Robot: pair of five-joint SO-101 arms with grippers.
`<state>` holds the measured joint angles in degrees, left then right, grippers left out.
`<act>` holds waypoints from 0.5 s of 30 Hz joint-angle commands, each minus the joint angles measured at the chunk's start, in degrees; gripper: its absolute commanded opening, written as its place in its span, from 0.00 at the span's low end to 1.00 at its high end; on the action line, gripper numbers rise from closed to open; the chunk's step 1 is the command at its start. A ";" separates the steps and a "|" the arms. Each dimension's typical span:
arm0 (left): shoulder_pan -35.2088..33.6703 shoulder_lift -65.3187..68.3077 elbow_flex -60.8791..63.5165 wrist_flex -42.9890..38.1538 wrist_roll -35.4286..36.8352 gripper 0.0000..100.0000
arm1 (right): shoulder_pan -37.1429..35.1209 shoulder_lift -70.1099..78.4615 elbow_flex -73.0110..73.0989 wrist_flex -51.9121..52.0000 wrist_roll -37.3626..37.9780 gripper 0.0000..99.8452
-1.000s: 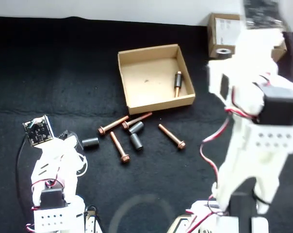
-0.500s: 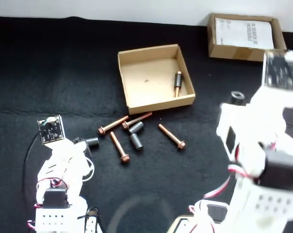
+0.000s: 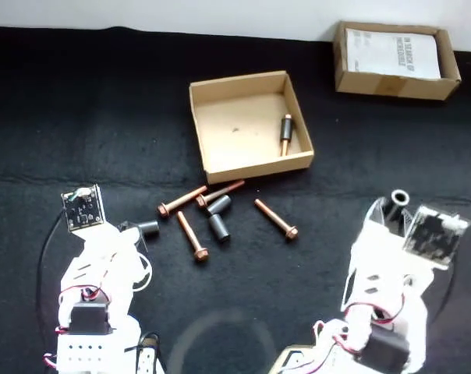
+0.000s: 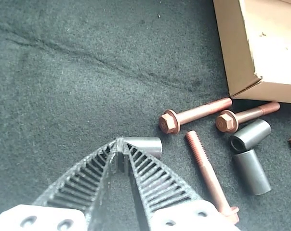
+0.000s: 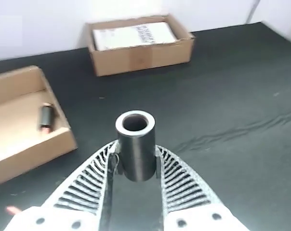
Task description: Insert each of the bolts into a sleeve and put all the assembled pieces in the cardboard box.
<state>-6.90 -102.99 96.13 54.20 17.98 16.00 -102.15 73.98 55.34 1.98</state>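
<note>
Four bolts point(image 3: 193, 236) are lying loose on the black mat point(image 3: 79, 109) just beside the cardboard box point(image 3: 235, 128), on the side facing the arms. Two sleeves point(image 3: 218, 227) are lying among them. One assembled piece point(image 3: 285, 134) is resting inside the cardboard box, close to one wall. The right gripper point(image 5: 136, 149) is squeezing a held sleeve point(image 5: 136, 159) and keeping it upright, well apart from the cardboard box. The left gripper point(image 4: 120, 144) is hanging low with its fingers pressed together. Its tips are just beside a lone sleeve point(image 4: 144, 146), which is lying farther from the cardboard box than the bolts.
</note>
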 commanded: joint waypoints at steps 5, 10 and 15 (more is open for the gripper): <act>4.53 -0.31 0.13 0.09 0.09 0.01 | 16.22 -2.33 5.32 -3.56 2.46 0.01; 12.62 -0.13 -3.47 0.09 0.09 0.01 | 25.19 -2.95 15.52 -18.42 2.02 0.01; 16.75 5.85 -7.78 0.09 0.09 0.01 | 28.97 -2.95 27.12 -33.19 -0.26 0.01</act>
<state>7.96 -101.41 93.23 54.20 17.98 42.81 -103.65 94.46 30.73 3.82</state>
